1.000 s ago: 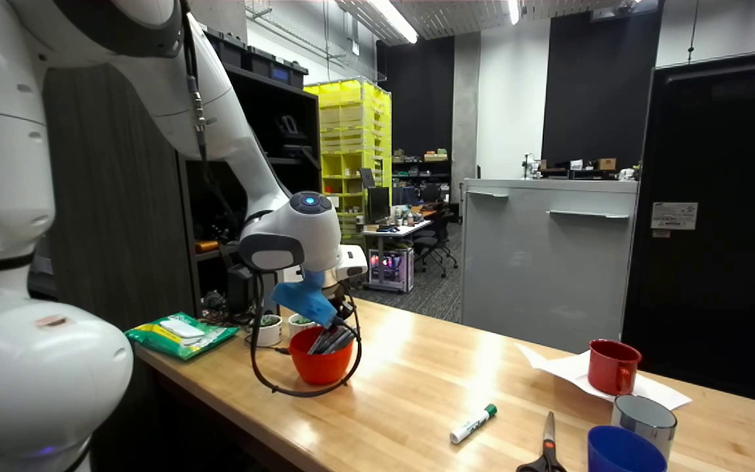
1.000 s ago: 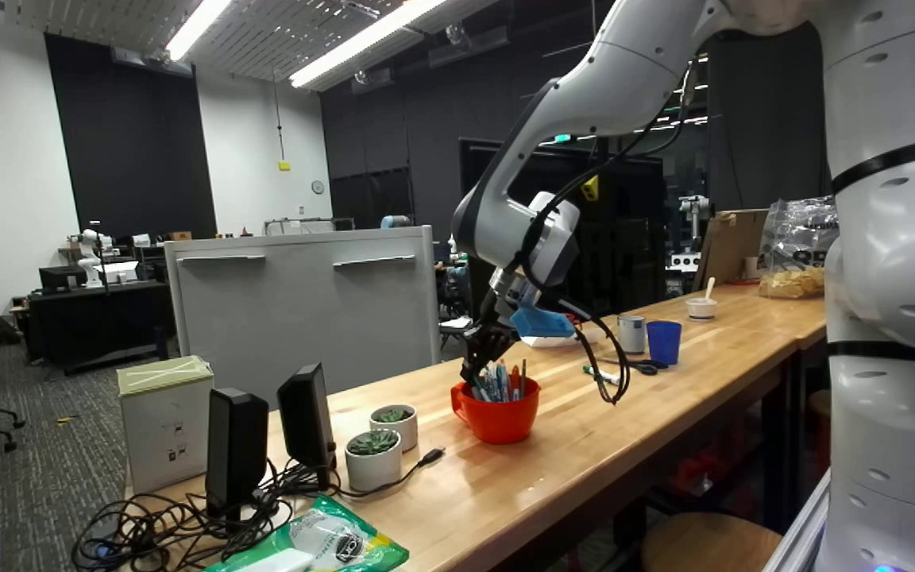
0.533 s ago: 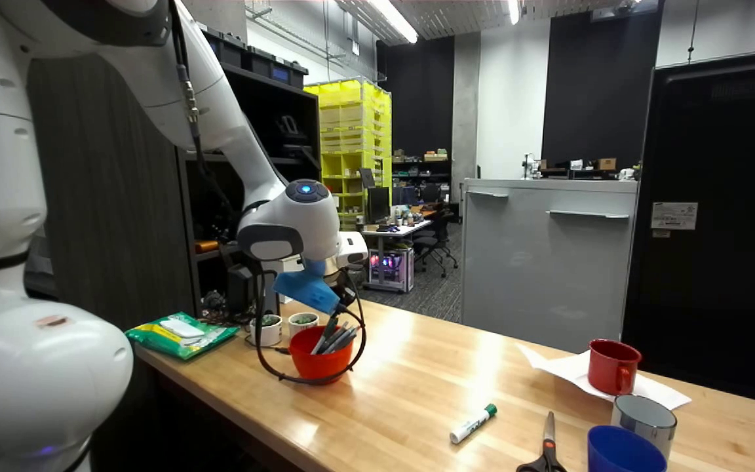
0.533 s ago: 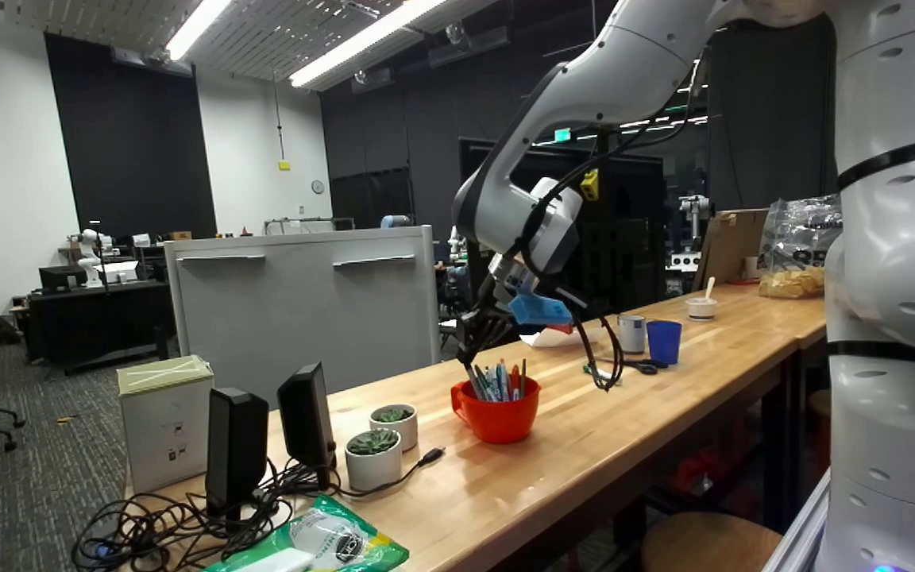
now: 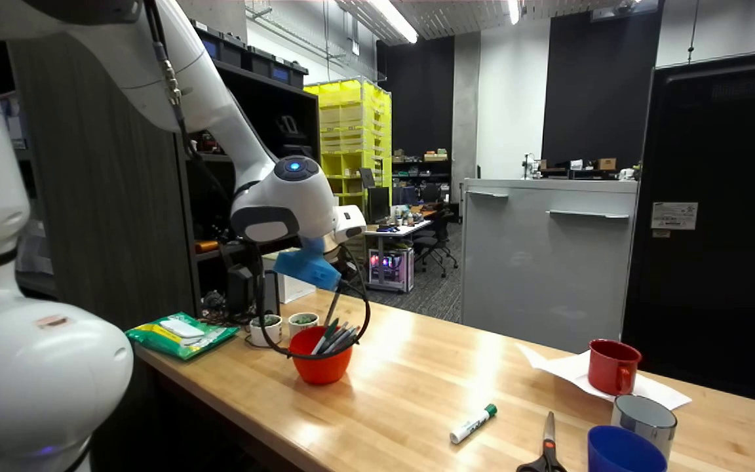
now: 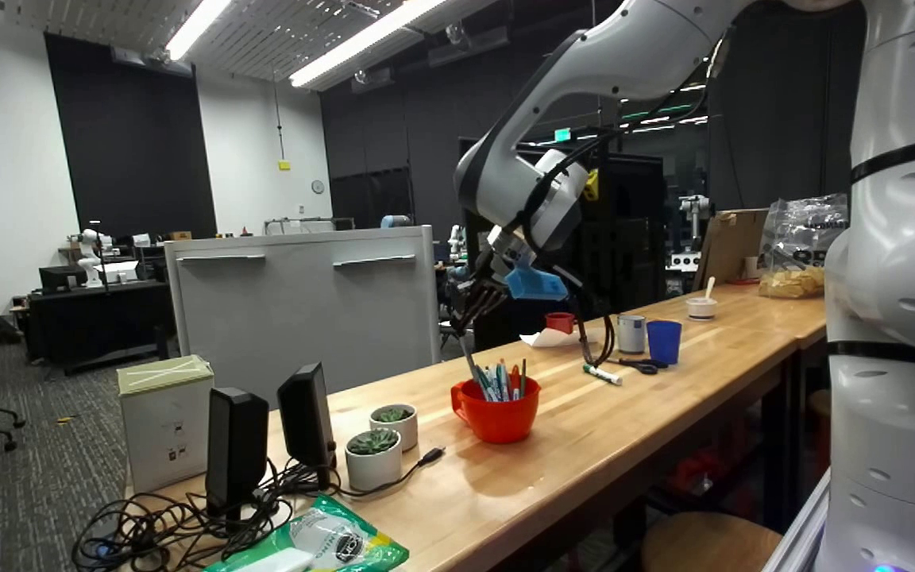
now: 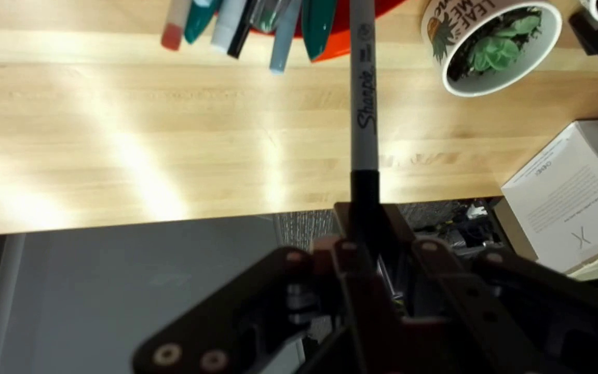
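This looks like a robotics lab with a touch of office: a robot arm (image 5: 223,131) stands beside one long edge of the worktop (image 5: 410,367), and a second arm (image 6: 90,248) shows on a black table (image 6: 118,326) in the background. Past the worktop's opposite edge rises a grey partition (image 5: 548,275); farther off are yellow shelving (image 5: 341,144) and a desk (image 5: 413,227) with a monitor (image 5: 378,206) and a lit computer tower (image 5: 390,270). Strip lights (image 6: 366,41) line the ceiling (image 6: 267,28); the floor (image 6: 76,457) is carpeted.

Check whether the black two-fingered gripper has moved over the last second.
Yes: in an exterior view, the gripper has risen, from beside the rim of the round, orange-red, plastic-looking bowl, which has stayed put, to clear above it.
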Motion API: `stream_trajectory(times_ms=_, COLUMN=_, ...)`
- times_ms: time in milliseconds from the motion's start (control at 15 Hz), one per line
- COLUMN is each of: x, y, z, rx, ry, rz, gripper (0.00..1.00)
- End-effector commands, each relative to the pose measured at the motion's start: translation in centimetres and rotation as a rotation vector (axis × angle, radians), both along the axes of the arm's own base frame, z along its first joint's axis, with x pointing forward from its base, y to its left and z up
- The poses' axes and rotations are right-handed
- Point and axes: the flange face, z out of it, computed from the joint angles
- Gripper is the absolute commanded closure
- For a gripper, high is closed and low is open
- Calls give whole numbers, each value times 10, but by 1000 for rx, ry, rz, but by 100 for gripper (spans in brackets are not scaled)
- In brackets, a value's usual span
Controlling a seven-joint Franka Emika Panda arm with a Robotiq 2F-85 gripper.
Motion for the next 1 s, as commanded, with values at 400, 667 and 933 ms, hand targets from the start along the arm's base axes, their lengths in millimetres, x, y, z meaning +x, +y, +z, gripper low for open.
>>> stream_trajectory(times_ms=400, x=-6, y=-49, z=31, rx=-249, ry=-155, rz=-67, gripper=96)
stream_trajectory(times_ms=667, x=-9, y=-105, z=-2, rx=-394, ry=-125, rz=-141, gripper=96)
stream_trajectory(times_ms=933, x=-33, y=-154, z=-41, rx=-534, ry=-35, rz=-257, gripper=96)
